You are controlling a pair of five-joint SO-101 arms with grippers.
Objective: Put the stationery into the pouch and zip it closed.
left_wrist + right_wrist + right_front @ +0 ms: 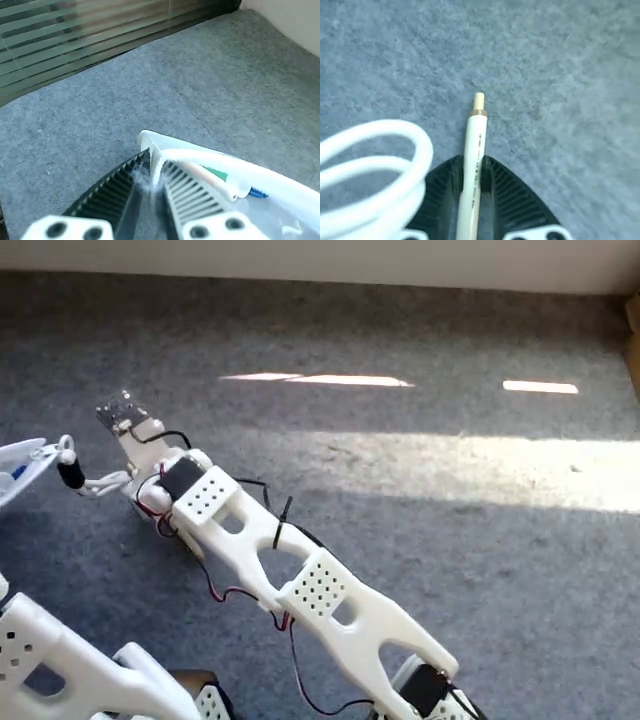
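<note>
- Your left gripper (150, 161) is pressed together on the white rim of the pouch (280, 187), pinching it at the corner low in the left wrist view.
- The pouch runs from that pinch to the lower right of the frame. Through its clear side you can see a white pen (210, 181) with a green pen tucked against it, and a blue tip (256, 192) just past them.
- Your right gripper (470, 165) is clamped on a cream pen (477, 130), which stands up the middle of the right wrist view. Its tan tip points at the grey desk (560, 75) and is clear of it.
- Just beside that gripper, at the lower left of the same frame, lies a white loop (375, 165). You cannot tell whether it belongs to the pouch.
- In the high view the right arm (260, 530) stretches from the lower right to the left edge, where one end of the pouch shows. The left arm (60, 660) sits in the lower left corner.
- Sunlight stripes (330, 380) cross the desk near the top of the high view.
</note>
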